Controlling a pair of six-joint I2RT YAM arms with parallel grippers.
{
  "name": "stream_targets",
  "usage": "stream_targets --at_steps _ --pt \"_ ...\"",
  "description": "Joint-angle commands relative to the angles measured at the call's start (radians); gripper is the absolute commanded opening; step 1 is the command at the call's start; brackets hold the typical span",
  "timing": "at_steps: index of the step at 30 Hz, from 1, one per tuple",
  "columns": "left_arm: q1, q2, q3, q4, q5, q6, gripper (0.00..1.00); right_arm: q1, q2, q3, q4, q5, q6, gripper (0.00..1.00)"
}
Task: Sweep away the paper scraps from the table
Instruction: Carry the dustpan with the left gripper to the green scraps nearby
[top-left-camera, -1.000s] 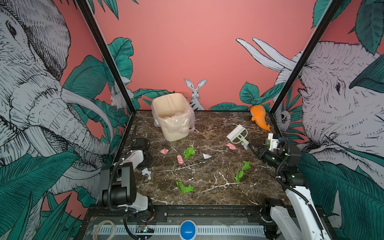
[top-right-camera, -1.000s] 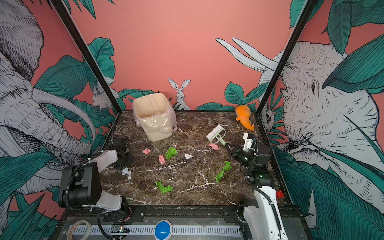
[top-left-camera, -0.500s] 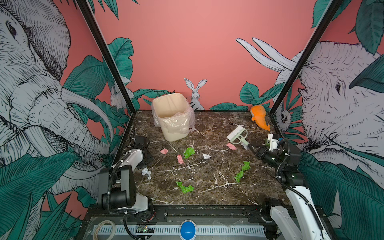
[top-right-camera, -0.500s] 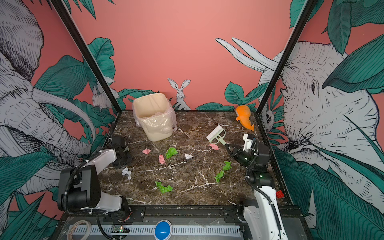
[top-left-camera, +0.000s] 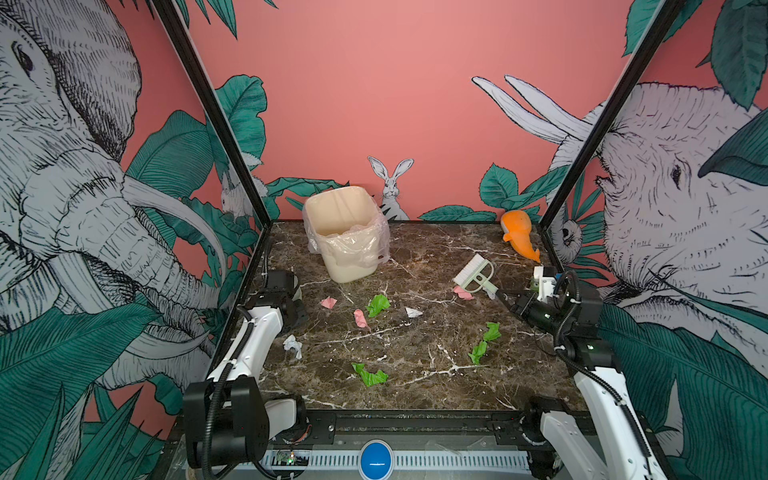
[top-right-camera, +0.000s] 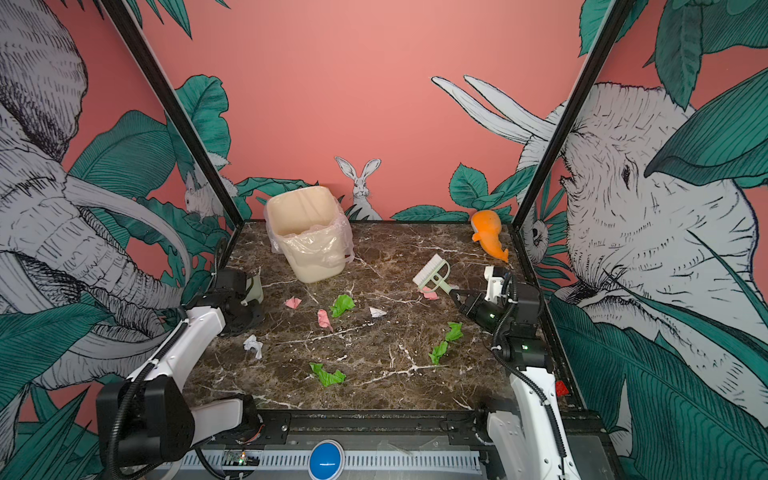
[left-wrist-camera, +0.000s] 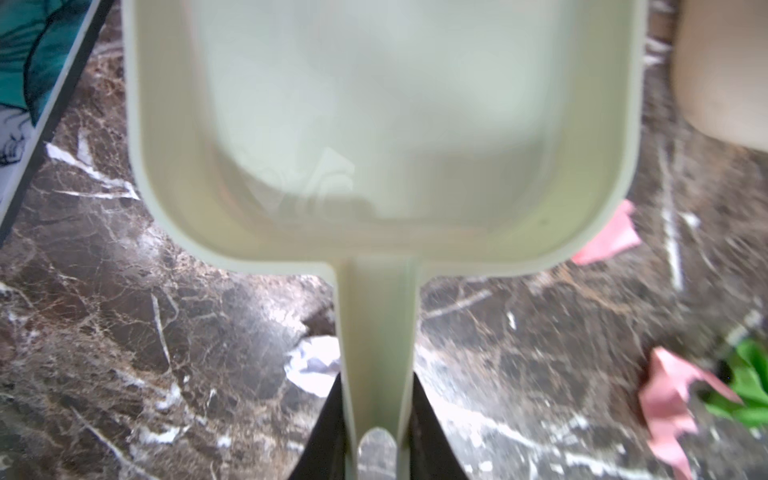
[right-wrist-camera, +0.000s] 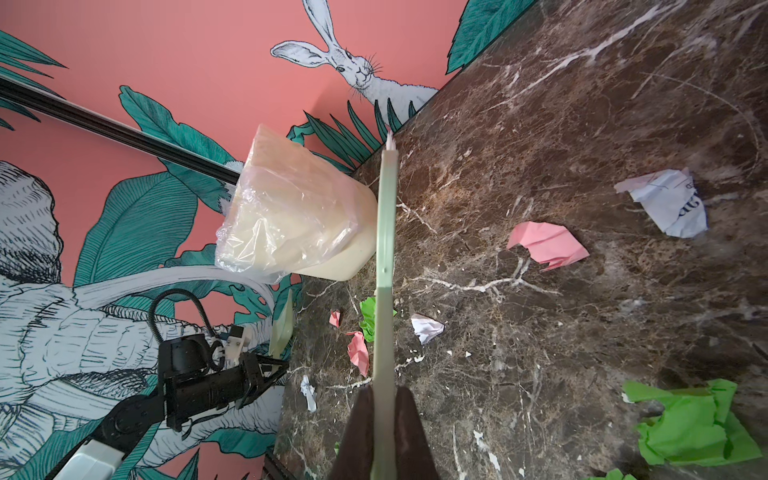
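Green, pink and white paper scraps lie across the middle of the table (top-left-camera: 415, 374): a pink scrap (top-left-camera: 328, 302), a green scrap (top-left-camera: 377, 304), a white scrap (top-left-camera: 293, 345) and several more. At the left edge my left gripper (left-wrist-camera: 377, 382) is shut on the handle of a pale green dustpan (left-wrist-camera: 374, 124), held just above the marble near the white scrap (left-wrist-camera: 311, 365). On the right my right gripper (right-wrist-camera: 384, 392) is shut on the handle of a white-bristled brush (top-left-camera: 471, 274), whose head hovers by a pink scrap (top-left-camera: 463, 293).
A cream bin (top-left-camera: 349, 237) lined with a clear bag stands at the back left. An orange whale toy (top-left-camera: 517, 232) lies in the back right corner. Black frame posts and printed walls close in the table on three sides.
My left arm has risen slightly with the dustpan. The right arm, the brush and the scraps stay where they were.
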Motion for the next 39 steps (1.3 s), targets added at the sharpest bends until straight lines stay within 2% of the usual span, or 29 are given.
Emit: stream_targets --at_steps 1,7,10,18,22,30,39 --pt "-0.038 -0.052 0.033 -0.111 0.025 0.007 0.14 0.006 0.006 0.031 -0.008 -0.004 -0.035 0.0" --pt "-0.128 -0.118 0.037 -0.207 0.062 0.003 0.13 0.027 0.037 0.085 -0.134 0.016 -0.119 0.0" --pt "-0.213 -0.136 0.042 -0.261 0.063 0.003 0.13 0.047 0.062 0.123 -0.23 0.039 -0.182 0.0" --pt "-0.575 -0.14 0.093 -0.383 -0.003 -0.033 0.11 0.108 0.106 0.193 -0.408 0.112 -0.28 0.0" --pt "-0.748 -0.15 0.106 -0.384 -0.021 -0.037 0.12 0.123 0.123 0.229 -0.499 0.143 -0.327 0.0" --pt "-1.013 -0.098 0.115 -0.334 -0.032 0.036 0.11 0.13 0.134 0.293 -0.681 0.202 -0.399 0.0" --pt "-1.141 0.071 0.202 -0.223 -0.002 0.209 0.11 0.134 0.199 0.457 -0.974 0.387 -0.523 0.0"
